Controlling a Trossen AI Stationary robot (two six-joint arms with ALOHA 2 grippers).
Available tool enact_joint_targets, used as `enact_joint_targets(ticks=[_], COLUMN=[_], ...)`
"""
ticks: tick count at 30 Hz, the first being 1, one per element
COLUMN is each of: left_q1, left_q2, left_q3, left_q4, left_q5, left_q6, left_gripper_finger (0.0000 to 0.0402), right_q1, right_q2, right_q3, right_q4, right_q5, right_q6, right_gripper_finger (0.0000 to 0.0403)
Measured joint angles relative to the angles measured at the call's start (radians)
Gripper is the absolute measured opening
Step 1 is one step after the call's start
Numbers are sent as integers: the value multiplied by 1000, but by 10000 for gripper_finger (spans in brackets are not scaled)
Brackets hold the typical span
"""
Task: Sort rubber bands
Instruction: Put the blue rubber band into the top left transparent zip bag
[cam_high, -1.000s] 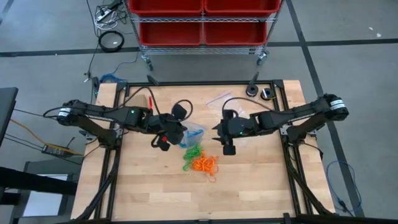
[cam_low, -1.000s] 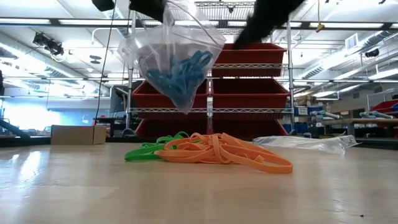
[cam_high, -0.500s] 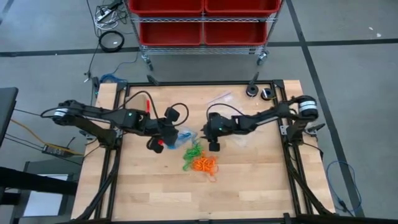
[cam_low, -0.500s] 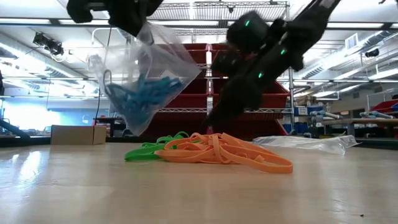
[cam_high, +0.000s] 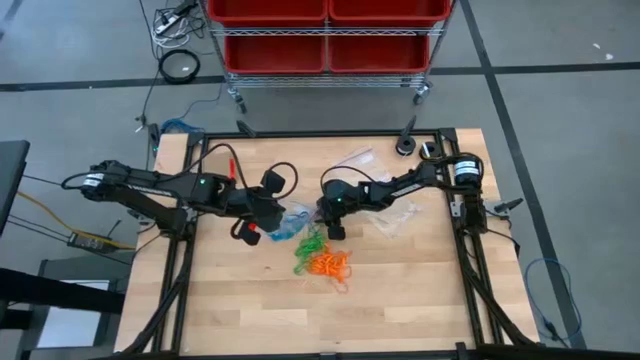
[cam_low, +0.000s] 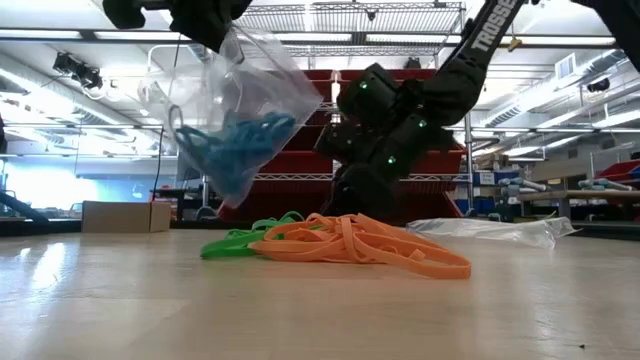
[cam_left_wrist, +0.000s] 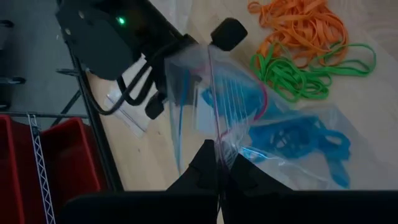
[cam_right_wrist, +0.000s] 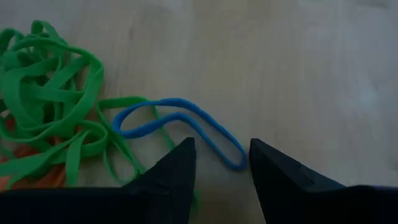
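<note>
My left claw (cam_left_wrist: 217, 167) pinches a clear zip bag (cam_low: 232, 110) of blue rubber bands (cam_low: 235, 145) above the worktop (cam_high: 400, 290). My right claw (cam_right_wrist: 219, 163) hangs parted over one blue band (cam_right_wrist: 180, 121) — beside the green bands (cam_right_wrist: 50, 118) and orange bands (cam_low: 365, 245).

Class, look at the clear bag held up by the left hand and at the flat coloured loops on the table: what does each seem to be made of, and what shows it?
Clear zip bag: thin glossy plastic film, seemingly; it is see-through, creased and sags around the blue loops inside.
Orange flat loops and green flat loops: probably matte rubber; they lie limp and curled on the wooden table.
The left hand pinches the bag's edge.
</note>
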Motion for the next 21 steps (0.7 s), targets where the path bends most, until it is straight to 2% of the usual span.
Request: enact_joint_targets(ticks=[4, 9, 15, 21], left_q1=[0, 0, 0, 0], left_q2=[0, 1, 1, 1], left_q3=[0, 0, 0, 0], left_q4=[0, -1, -1, -7], left_q5=[0, 0, 1, 1], left_q6=[-1, -2, -5, -6], left_gripper_finger=[0, 0, 0, 0], right_q1=[0, 0, 3, 35], right_q2=[19, 17, 7, -84], right_q3=[15, 15, 15, 6], right_q4=[9, -6, -37, -172], right_q5=[5, 17, 40, 125], right_q6=[8, 7, 28, 27], right_gripper_finger=[113, 14, 2, 1])
